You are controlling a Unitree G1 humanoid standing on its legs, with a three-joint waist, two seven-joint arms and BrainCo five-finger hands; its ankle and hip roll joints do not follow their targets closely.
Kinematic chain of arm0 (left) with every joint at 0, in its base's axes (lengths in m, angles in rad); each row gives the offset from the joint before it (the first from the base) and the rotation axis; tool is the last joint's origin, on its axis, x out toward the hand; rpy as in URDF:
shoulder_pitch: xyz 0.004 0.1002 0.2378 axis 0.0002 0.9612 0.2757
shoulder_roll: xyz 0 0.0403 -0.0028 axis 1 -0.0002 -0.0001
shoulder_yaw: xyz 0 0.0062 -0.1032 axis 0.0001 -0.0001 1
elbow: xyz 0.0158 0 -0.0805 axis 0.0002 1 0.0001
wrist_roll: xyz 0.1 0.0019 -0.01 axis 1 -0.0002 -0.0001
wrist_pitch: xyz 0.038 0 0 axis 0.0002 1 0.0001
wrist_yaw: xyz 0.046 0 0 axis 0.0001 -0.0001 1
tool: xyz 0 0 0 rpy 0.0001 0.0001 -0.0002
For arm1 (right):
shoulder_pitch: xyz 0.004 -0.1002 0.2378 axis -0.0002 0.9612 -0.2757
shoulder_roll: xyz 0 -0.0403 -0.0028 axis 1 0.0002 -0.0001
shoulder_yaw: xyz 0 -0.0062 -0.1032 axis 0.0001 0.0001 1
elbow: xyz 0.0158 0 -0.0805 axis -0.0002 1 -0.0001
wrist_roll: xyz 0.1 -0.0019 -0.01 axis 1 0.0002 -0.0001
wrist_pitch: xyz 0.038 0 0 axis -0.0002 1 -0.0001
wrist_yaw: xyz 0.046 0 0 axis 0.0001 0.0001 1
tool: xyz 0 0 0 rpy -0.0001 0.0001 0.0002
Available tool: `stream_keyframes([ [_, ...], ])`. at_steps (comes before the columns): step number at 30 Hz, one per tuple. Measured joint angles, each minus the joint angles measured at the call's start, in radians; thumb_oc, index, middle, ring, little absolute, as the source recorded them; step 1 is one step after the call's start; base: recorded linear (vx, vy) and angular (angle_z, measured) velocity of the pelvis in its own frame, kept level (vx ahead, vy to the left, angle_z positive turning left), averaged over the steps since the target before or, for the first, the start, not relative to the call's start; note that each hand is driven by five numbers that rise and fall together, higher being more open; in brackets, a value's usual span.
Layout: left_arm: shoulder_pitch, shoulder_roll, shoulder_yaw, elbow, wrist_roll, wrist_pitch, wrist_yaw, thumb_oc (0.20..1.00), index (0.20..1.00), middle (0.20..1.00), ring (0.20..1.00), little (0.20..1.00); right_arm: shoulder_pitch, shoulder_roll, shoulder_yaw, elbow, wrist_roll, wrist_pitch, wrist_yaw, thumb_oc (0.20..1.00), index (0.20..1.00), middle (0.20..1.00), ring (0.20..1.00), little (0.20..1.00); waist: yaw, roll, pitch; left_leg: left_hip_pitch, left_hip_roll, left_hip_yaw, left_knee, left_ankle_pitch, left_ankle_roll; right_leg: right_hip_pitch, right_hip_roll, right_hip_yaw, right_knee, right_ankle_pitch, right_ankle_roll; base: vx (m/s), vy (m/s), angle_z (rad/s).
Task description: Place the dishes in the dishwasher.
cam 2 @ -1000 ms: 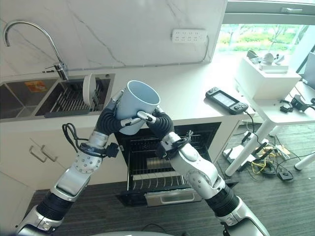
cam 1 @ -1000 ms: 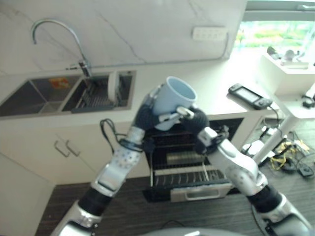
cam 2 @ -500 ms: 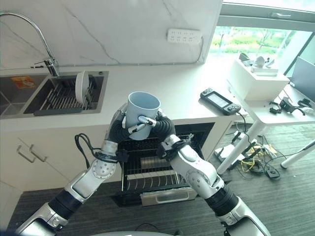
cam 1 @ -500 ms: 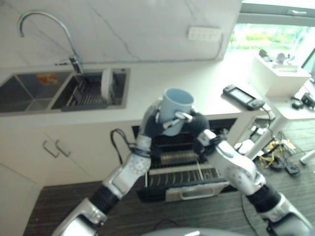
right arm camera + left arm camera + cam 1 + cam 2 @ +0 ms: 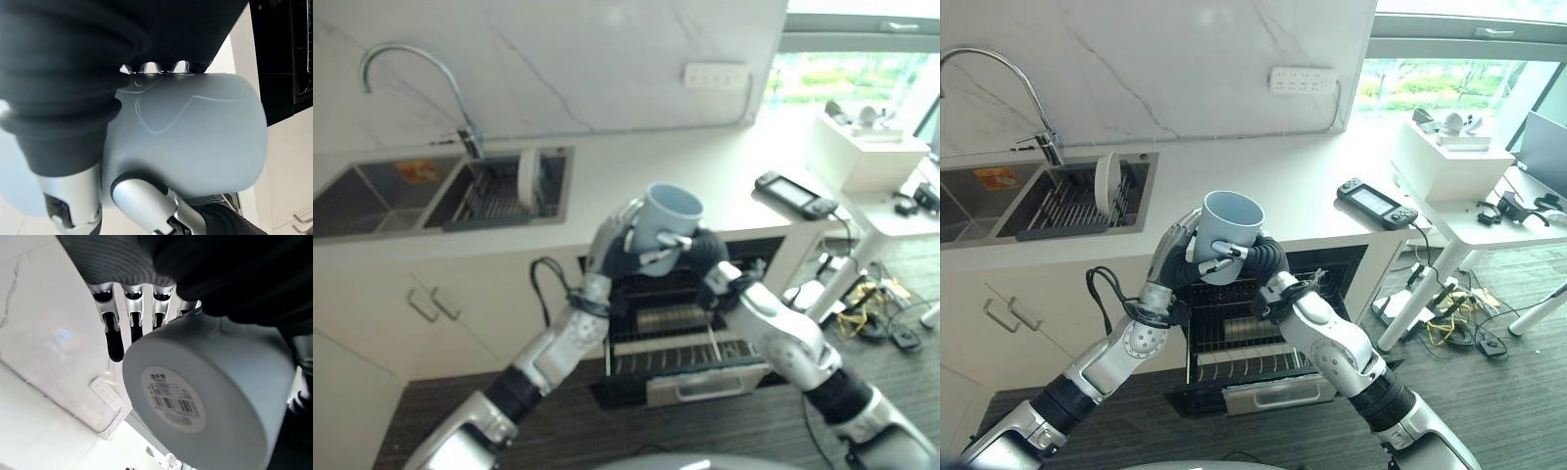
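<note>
A pale blue mug is held upright, mouth up, in front of the counter edge, between my two hands. My right hand has its fingers straight against the mug's front and its thumb under it; the right wrist view shows the mug close against that hand. My left hand lies against the mug's other side with its fingers straight beside the mug's labelled base. Below them the dishwasher stands open with its wire rack pulled out.
A white plate stands on edge in the sink's drying rack under the tap. A handheld game console lies on the counter. To the right, a white table carries a white box. Cabinet doors are to the left of the dishwasher.
The camera has shifted. The mug has gone from leaning to nearly upright and sits a little lower, still between both hands.
</note>
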Motion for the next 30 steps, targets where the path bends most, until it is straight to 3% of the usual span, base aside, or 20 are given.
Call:
stream_keyframes([
  [1,0.000,0.004,0.000,0.000,0.009,0.000,0.000,0.200,0.200,0.200,0.200,0.200,0.000,0.000,0.000,0.000,0.000,0.001,0.000,1.000,1.000,1.000,1.000,1.000,0.000,0.000,0.000,0.000,0.000,0.001,0.000,0.000,0.000,0.000,0.000,0.001,0.000,0.000,0.000,0.00,0.000,0.00],
  [2,0.000,0.009,0.000,0.000,0.012,0.000,0.000,0.200,0.200,0.200,0.200,0.200,0.000,-0.001,0.000,0.000,0.000,0.002,0.000,0.539,0.539,0.539,0.539,0.539,0.000,0.000,0.000,0.001,0.000,0.001,0.000,0.000,0.000,0.000,0.000,0.001,0.000,0.000,0.000,0.00,0.000,0.00],
  [3,0.000,0.011,0.001,0.000,0.018,0.002,0.000,0.200,0.200,0.200,0.200,0.200,0.000,-0.001,0.000,0.000,0.000,0.003,0.001,0.200,0.200,0.200,0.200,0.200,0.000,-0.001,-0.001,0.001,0.000,0.002,0.000,0.000,0.000,0.000,0.000,0.002,0.000,0.000,0.000,0.00,0.000,0.00],
  [19,-0.013,0.026,0.000,-0.004,0.029,0.003,-0.002,0.200,0.200,0.200,0.200,0.200,0.000,-0.009,-0.001,0.000,-0.039,-0.003,0.001,0.200,0.200,0.200,0.200,0.200,0.005,-0.003,-0.002,-0.002,0.000,0.002,0.000,0.001,0.001,-0.003,0.000,0.002,0.000,0.002,0.000,-0.01,0.000,0.00],
  [20,-0.013,0.026,0.001,-0.004,0.029,0.004,-0.004,1.000,1.000,1.000,1.000,1.000,0.000,-0.009,0.000,0.000,-0.038,-0.007,0.000,0.200,0.200,0.200,0.200,0.200,0.005,-0.003,-0.002,-0.002,0.000,0.002,0.000,0.001,0.001,-0.003,0.000,0.002,0.000,0.002,0.000,0.00,0.000,0.00],
  [26,-0.013,0.020,-0.002,-0.004,0.028,0.022,-0.026,1.000,1.000,1.000,1.000,1.000,0.006,0.024,0.003,0.011,-0.039,-0.112,-0.035,0.200,0.200,0.200,0.200,0.200,0.003,0.000,-0.004,-0.003,0.000,0.002,0.000,0.001,0.001,-0.003,-0.002,0.001,0.000,0.002,0.000,0.00,0.000,0.00],
  [29,-0.012,0.021,-0.025,-0.006,0.028,0.030,-0.049,1.000,1.000,1.000,1.000,1.000,0.007,0.037,-0.021,0.010,-0.039,-0.217,-0.069,0.200,0.200,0.200,0.200,0.200,0.003,0.006,-0.007,-0.005,0.001,-0.003,0.000,0.001,0.002,-0.001,-0.005,-0.005,0.000,0.002,0.000,0.00,0.012,0.06],
  [30,-0.011,0.014,-0.048,-0.006,0.029,0.032,-0.057,1.000,1.000,1.000,1.000,1.000,0.015,0.065,-0.068,0.011,-0.038,-0.287,-0.099,0.200,0.200,0.200,0.200,0.200,0.002,0.012,-0.010,-0.005,0.001,-0.007,0.000,0.002,0.002,0.001,-0.006,-0.009,0.000,0.002,0.000,0.00,0.010,0.08],
])
